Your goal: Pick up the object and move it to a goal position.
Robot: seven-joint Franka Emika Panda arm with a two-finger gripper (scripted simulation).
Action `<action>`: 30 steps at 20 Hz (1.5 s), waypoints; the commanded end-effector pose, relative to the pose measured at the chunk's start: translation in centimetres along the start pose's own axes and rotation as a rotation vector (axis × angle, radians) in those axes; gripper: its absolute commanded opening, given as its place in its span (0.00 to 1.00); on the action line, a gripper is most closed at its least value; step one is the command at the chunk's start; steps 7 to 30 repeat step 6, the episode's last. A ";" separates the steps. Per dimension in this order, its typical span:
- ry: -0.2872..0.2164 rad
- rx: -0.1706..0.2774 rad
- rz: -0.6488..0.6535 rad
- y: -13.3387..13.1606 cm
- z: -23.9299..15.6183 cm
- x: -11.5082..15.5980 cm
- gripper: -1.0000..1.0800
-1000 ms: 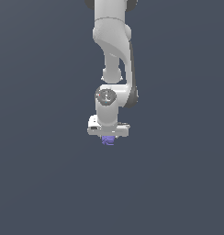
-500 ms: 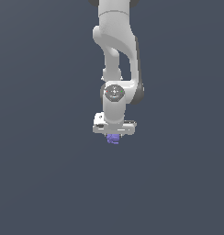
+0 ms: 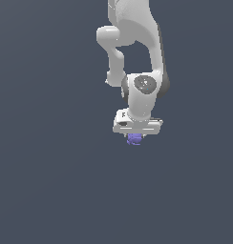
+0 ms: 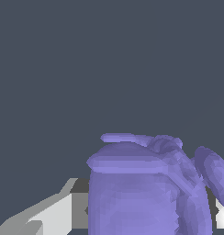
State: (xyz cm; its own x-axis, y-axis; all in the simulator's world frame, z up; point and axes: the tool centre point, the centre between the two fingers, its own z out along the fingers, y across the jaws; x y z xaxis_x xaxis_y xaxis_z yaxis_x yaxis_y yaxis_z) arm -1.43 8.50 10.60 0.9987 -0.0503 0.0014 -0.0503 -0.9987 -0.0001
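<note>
- The claw [image 3: 135, 137] points straight down from the white arm and is clamped on the purple object [image 3: 134, 139], which sits between its short fingers.
- In the exterior view the object shows as a small lumpy violet blob just under the claw's flat white body, touching it and far smaller than it.
- In the wrist view the object [image 4: 146, 188] fills the near field: a rounded purple body with a flat lip on top and a bulging lobe at one side.
- A white and grey finger [image 4: 49, 215] shows beside the object in the wrist view; the contact itself is hidden by the object's bulk.
- Above the claw, the wrist joint [image 3: 143, 90] is a round white housing with a grey disc facing the camera.
- Above the wrist joint, the arm [image 3: 132, 28] rises in a bend and leaves the picture at the upper edge.
- Around the claw there is only a uniform dark grey-blue ground; whether the object touches any surface below it cannot be told.
</note>
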 end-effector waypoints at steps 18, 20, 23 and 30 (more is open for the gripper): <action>-0.001 0.000 0.002 -2.1 -1.3 0.1 0.00; -0.001 0.000 0.002 -2.1 -1.3 0.1 0.00; -0.001 0.000 0.002 -2.1 -1.3 0.1 0.00; -0.001 0.000 0.002 -2.1 -1.3 0.1 0.00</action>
